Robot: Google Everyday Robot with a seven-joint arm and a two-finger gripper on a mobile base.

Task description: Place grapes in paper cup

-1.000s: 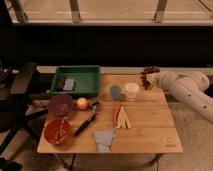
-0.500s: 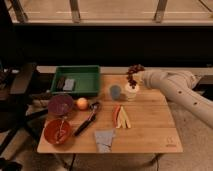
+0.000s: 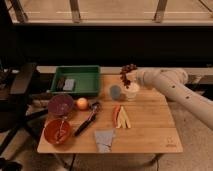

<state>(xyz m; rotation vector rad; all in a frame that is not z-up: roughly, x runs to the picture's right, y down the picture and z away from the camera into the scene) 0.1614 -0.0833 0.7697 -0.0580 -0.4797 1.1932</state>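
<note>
a small bunch of dark red-purple grapes [image 3: 127, 72], a bumpy cluster of round berries, hangs in the grip of the end effector [image 3: 132, 78], directly over the paper cup [image 3: 131, 92] and a little toward its left rim. the short cream cup stands upright, its wide mouth facing up, near the far edge of the worktop [image 3: 150, 131], right of centre. whether the lowest berries touch the rim cannot be told.

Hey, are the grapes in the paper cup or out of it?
Out. The grapes hang from the tool, held in the air just above the paper cup, and none of them are below its rim.
</note>
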